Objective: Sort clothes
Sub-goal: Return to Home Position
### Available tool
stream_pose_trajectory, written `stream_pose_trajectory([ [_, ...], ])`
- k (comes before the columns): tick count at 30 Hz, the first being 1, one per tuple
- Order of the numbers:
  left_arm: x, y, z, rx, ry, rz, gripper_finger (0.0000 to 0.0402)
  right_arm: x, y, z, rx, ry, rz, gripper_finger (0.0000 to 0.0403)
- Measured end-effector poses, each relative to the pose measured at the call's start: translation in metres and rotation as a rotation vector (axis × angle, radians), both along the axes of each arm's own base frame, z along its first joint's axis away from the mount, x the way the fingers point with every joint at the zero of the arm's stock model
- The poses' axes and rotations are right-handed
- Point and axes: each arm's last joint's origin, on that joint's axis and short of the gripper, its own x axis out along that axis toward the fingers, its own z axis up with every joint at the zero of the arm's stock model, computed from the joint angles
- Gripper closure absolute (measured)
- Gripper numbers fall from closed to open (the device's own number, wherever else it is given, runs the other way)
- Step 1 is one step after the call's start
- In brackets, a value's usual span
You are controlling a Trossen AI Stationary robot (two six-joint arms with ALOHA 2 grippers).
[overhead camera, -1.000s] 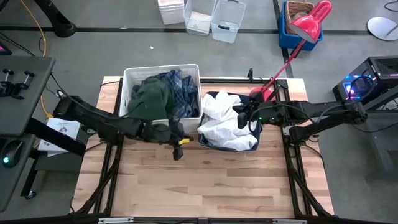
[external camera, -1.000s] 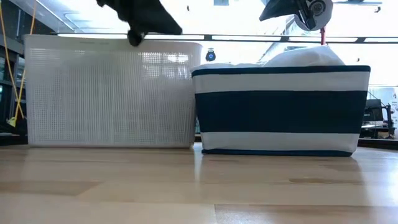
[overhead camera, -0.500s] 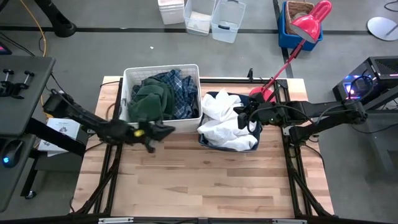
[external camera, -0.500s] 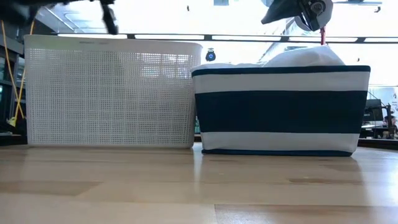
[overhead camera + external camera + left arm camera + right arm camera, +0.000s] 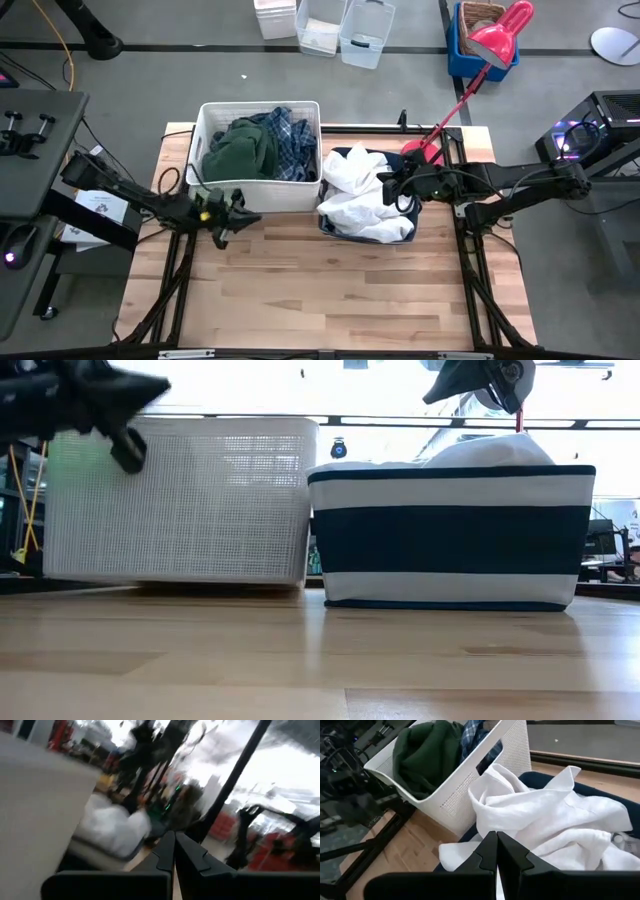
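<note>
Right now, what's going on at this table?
The sorting looks about done. The dark green garment and the plaid shirt lie in the white bin, and the white clothes fill the navy bin beside it. The left gripper, shut and empty, is by the white bin's near left corner. The right gripper, also shut and empty, hovers over the white clothes.

Grey concrete floor [image 5: 180,80] all round the wooden table [image 5: 320,300]. Far beyond the right gripper [image 5: 385,188], clear plastic storage boxes [image 5: 362,30] and a blue crate [image 5: 460,58] under a red desk lamp [image 5: 497,40]. Outward of the left gripper [image 5: 240,215], a black desk [image 5: 35,140]. Overhead, bright ceiling light strips [image 5: 400,421].
</note>
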Motion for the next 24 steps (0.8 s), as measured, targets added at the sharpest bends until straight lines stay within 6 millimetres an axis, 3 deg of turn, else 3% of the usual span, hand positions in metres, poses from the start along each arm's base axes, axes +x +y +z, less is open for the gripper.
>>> stream_pose_trajectory([
  [5, 0.0, 0.0, -0.025, 0.13, 0.264, -0.033, 0.0402, 0.001, 0.001, 0.0, 0.028, -0.007, 0.02, 0.0403],
  [10, -0.002, 0.0, -0.039, 0.298, 0.393, -0.063, 0.0402, 0.001, 0.006, 0.0, 0.075, -0.003, 0.094, 0.0403],
  [17, -0.003, 0.0, -0.044, 0.523, 0.437, -0.066, 0.0402, -0.001, 0.028, -0.002, 0.107, -0.001, 0.175, 0.0403],
  [21, -0.003, -0.001, -0.045, 0.515, 0.431, -0.127, 0.0402, -0.006, 0.049, -0.01, 0.11, 0.047, 0.207, 0.0403],
  [24, -0.003, -0.003, -0.045, 0.463, 0.428, -0.186, 0.0401, -0.012, 0.066, -0.028, 0.149, 0.081, 0.223, 0.0403],
])
